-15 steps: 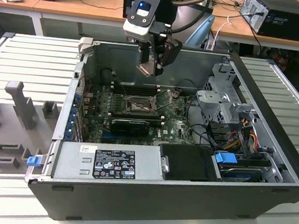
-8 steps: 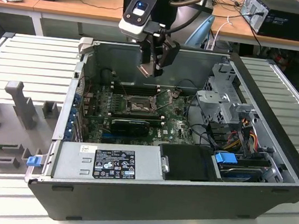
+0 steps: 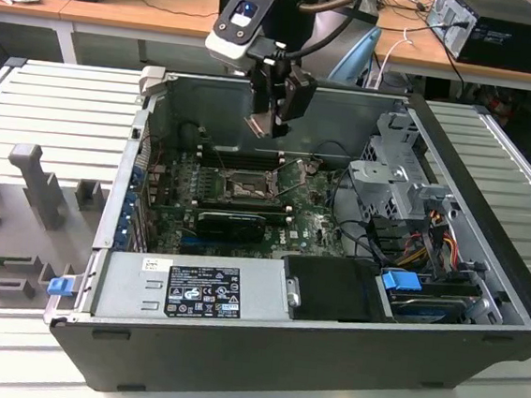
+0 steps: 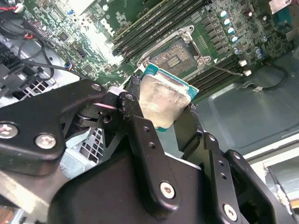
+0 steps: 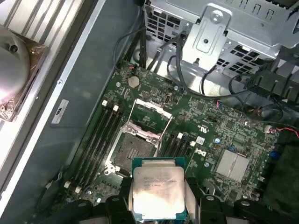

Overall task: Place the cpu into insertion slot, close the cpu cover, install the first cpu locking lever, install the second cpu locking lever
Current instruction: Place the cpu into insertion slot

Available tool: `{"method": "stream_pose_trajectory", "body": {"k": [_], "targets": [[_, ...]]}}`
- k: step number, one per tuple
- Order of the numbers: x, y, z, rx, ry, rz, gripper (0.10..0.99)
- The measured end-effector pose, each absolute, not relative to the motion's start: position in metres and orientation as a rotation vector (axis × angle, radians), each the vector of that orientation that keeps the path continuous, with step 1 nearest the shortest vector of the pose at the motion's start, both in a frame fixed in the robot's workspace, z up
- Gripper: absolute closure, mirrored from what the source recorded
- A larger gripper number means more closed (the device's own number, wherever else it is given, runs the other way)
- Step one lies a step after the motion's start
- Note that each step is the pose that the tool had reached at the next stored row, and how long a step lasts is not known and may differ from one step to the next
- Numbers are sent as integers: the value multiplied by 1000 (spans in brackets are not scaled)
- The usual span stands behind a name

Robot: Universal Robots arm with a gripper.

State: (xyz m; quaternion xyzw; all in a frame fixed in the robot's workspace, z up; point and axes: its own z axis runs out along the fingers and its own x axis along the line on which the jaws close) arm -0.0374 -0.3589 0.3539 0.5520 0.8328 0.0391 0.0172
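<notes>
Black fingers (image 4: 140, 133) of your gripper (image 4: 162, 106) are clamped on two opposite edges of the cpu (image 4: 161, 99), whose pale face is turned toward both wrist cameras and away from the green board. You hold the square chip in the air, well above the insertion slot (image 5: 133, 150), which lies bare in the first wrist view. Just beside the slot, the cpu cover (image 5: 150, 104) stands swung open.

A grey power supply (image 3: 191, 291) and metal drive cage (image 3: 395, 174) sit inside the open computer case (image 3: 231, 360).
</notes>
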Motion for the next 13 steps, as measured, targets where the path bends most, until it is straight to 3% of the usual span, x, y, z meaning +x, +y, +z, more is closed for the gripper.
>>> {"method": "stream_pose_trajectory", "body": {"k": [13], "targets": [[-37, -359, 353, 1851, 2485, 113, 553]]}}
